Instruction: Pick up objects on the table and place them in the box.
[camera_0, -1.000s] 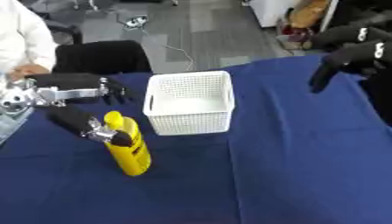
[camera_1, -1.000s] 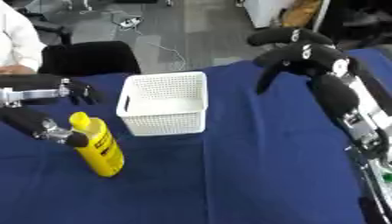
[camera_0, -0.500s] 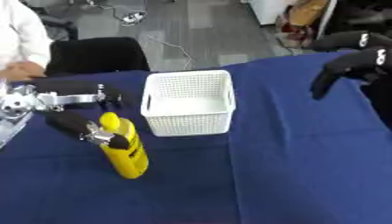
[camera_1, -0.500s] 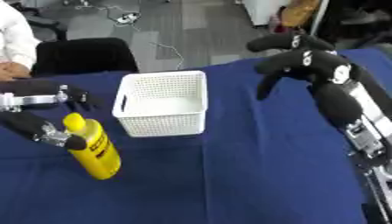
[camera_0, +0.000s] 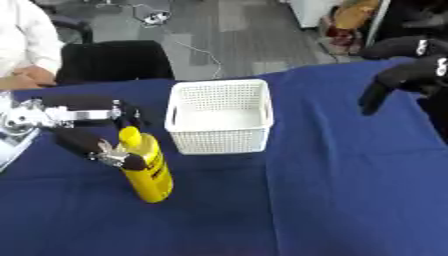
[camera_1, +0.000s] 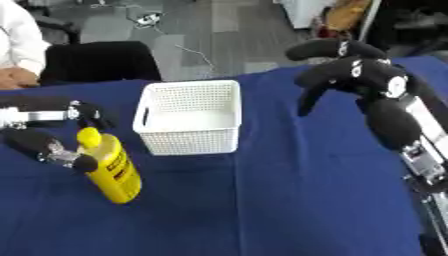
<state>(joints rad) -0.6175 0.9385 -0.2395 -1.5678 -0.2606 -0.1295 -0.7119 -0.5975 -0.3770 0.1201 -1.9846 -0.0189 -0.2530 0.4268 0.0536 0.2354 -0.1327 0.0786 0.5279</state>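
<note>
A yellow bottle with a yellow cap stands upright on the blue table, left of centre. My left hand comes in from the left and is open around the bottle's top. Its straight fingers lie behind the cap, and its thumb touches the bottle's shoulder from the front. A white mesh box stands just right of the bottle, further back, with nothing visible inside. My right hand hangs in the air above the table's far right, fingers drooping and relaxed, holding nothing.
A black chair stands behind the table's far edge, to the left of the box. Blue cloth stretches across the near and right parts of the table.
The left hand's fingers have sunk slightly toward the bottle's cap. The right hand has dipped a little. Bottle and box stand where they were.
</note>
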